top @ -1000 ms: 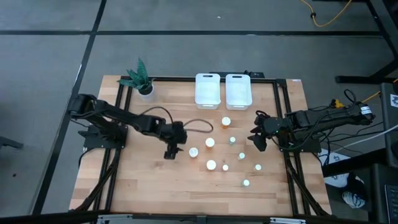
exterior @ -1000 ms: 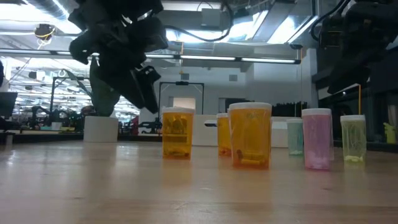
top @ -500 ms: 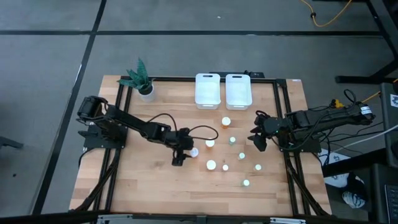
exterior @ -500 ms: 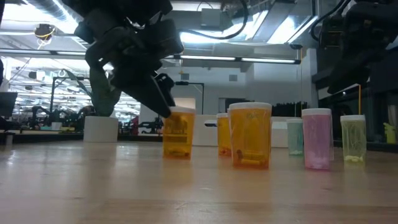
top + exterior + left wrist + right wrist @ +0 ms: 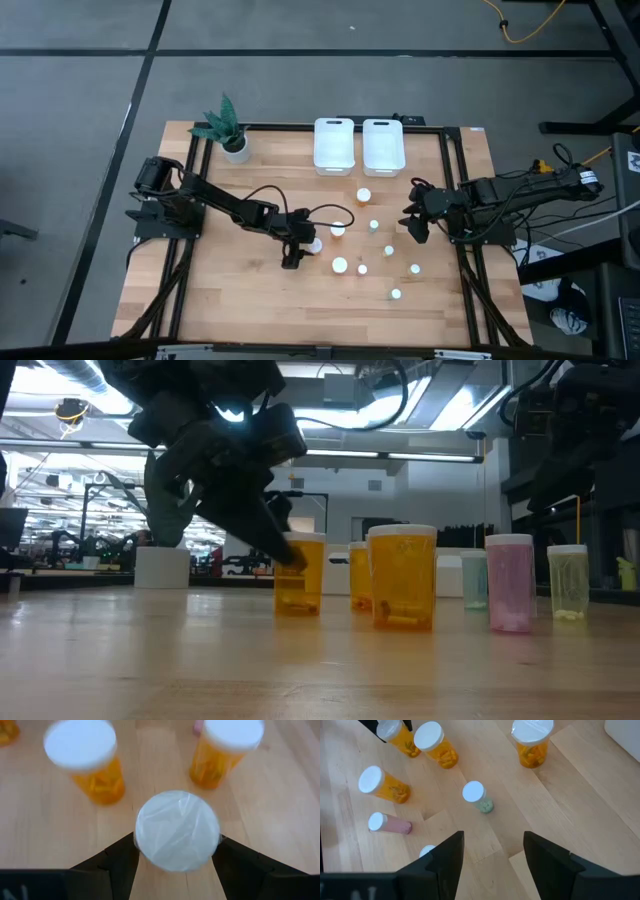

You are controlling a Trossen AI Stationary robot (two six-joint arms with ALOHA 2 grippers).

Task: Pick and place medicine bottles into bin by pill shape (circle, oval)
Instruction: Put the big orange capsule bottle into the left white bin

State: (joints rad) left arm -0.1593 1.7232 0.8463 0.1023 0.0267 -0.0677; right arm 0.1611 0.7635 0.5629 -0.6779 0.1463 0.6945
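Orange bottle with white cap (image 5: 177, 830) stands upright on the worktop (image 5: 230, 300), left of the cluster's centre, bracketed by my left hand (image 5: 176, 862): a finger on each side of the cap, touching or nearly so, not yet clearly pinching. Low view shows my fingers up near the bottle's cap. Risk: closing off-centre would tip or skid it into the two orange bottles (image 5: 95, 767) just beyond; a cap-only grip may let it swing or slip on lifting. Pill shape inside unreadable from here, so the wrong bin (image 5: 334, 145) is possible. My right hand (image 5: 414, 227) waits spread at the worktop's right side, near the small pale bottles (image 5: 374, 226).
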